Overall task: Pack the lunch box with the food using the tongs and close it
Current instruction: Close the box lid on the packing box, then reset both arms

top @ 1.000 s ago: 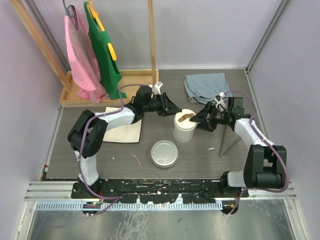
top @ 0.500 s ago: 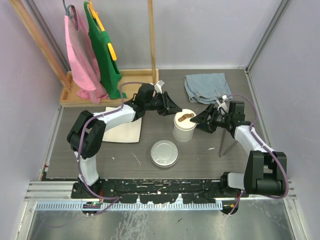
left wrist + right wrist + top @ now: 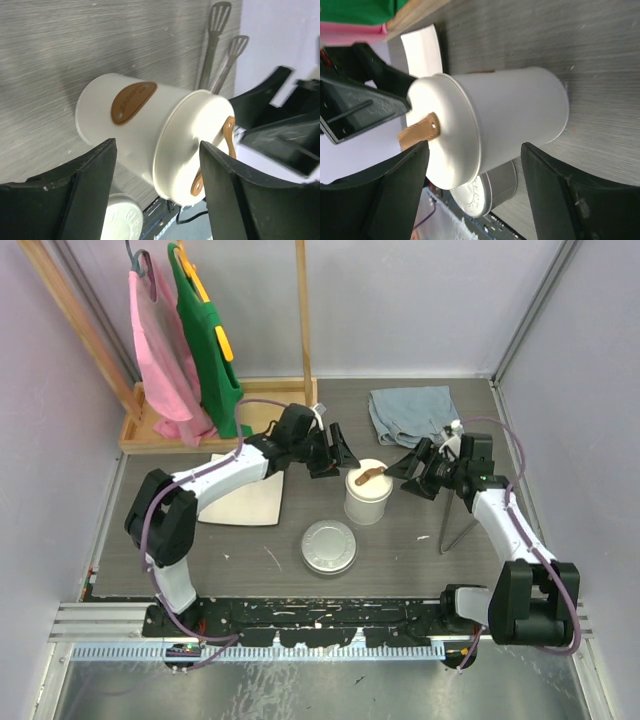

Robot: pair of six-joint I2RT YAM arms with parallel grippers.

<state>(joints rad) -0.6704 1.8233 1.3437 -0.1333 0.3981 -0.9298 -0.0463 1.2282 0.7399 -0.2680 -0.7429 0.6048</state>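
I judge the packing to be all but finished. No loose food shows in any view, so I take it to be inside the containers, though I cannot check that from here.

The white cylindrical tub (image 3: 366,504) stands upright in the middle of the bench (image 3: 240,562). Its white round lid (image 3: 447,135) is on top and looks seated all round in the right wrist view. The brown handle (image 3: 368,477) lies across the lid. The shallow round steel tin (image 3: 329,546) sits just in front of the tub with its flat steel lid on it. The long slim grey metal tongs (image 3: 447,525) lie on the bench to the right of the tub, apart from it and beside my right arm, so I count them as put down.

My left gripper (image 3: 344,452) sits just beside the tub's rim on the far left. Its fingers are spread wide and hold nothing. My right gripper (image 3: 405,476) faces it from the right of the tub, fingers likewise wide apart and empty. Neither touches the tub, as far as I can tell.

What I judge is left is to confirm that the lid is fully down, then back both arms off.
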